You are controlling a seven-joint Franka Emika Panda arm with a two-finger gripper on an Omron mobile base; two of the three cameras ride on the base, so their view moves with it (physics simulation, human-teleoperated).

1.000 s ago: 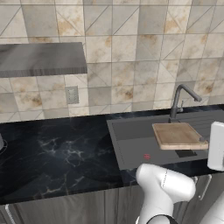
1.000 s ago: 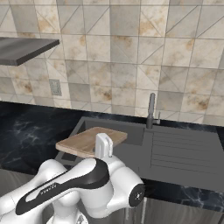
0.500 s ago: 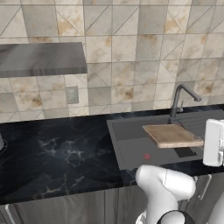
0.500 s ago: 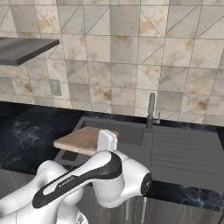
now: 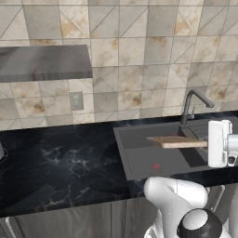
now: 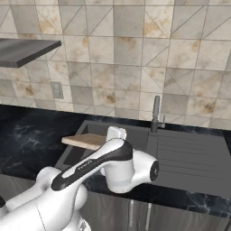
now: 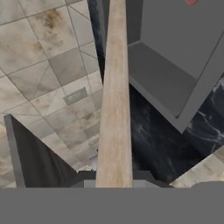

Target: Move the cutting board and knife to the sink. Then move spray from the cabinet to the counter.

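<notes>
My gripper [image 5: 208, 144] is shut on the right end of the cutting board [image 5: 179, 142], a light-brown wooden slab held in the air over the sink [image 5: 139, 158]. The board shows almost edge-on and sticks out to the left above the dark grey basin. From the right base view the cutting board [image 6: 83, 140] hangs over the left part of the sink [image 6: 135, 135], with my gripper [image 6: 106, 142] behind my forearm. In the hand view the cutting board [image 7: 114, 100] runs straight away from my gripper [image 7: 114, 181], the sink [image 7: 170, 65] beside it. The knife and spray are out of view.
A curved grey faucet [image 5: 193, 104] stands behind the sink, close to the board's right end. The black veined counter [image 5: 60, 162] stretches to the left. A grey ledge [image 5: 44, 62] juts from the tiled wall at upper left, over a wall outlet [image 5: 76, 100].
The board's top face showed before; now it has tipped until nearly only its edge shows. My hand and the board have shifted a little to the left over the basin, still gripped.
</notes>
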